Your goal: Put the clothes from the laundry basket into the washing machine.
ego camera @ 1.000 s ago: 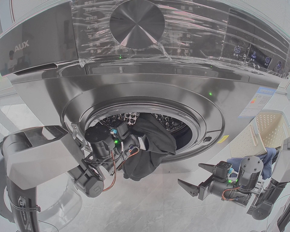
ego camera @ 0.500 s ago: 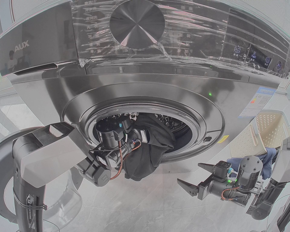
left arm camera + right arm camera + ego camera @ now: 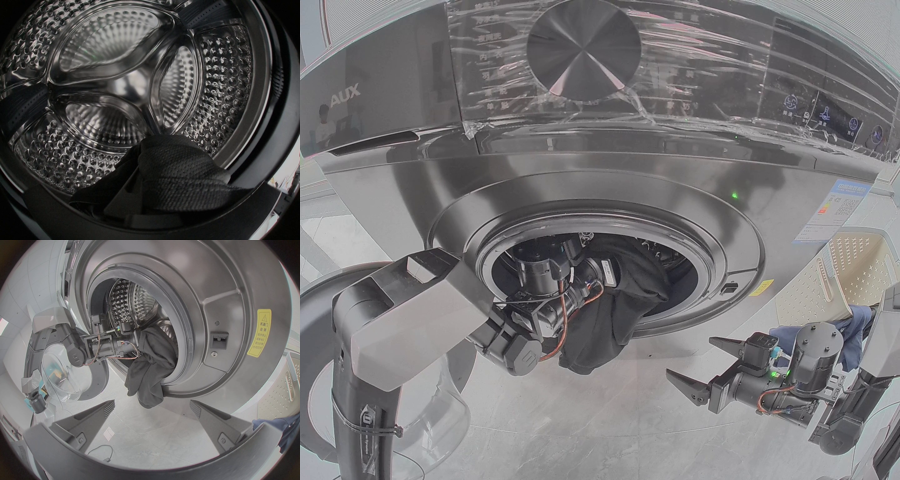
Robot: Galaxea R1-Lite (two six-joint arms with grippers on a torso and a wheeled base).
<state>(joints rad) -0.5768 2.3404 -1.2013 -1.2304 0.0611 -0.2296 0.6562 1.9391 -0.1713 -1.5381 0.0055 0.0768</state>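
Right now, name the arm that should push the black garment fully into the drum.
Left. The left gripper is at the drum mouth, against the garment, which hangs half out. The right gripper hangs open, apart, near the basket.

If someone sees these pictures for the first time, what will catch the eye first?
The washing machine fills the middle, its round mouth open, with a black garment draped over the lower rim, part inside the drum, part hanging out. The left arm is in that opening, against the garment. Low on the right, the right gripper hovers with jaws apart, near the laundry basket and a blue cloth.
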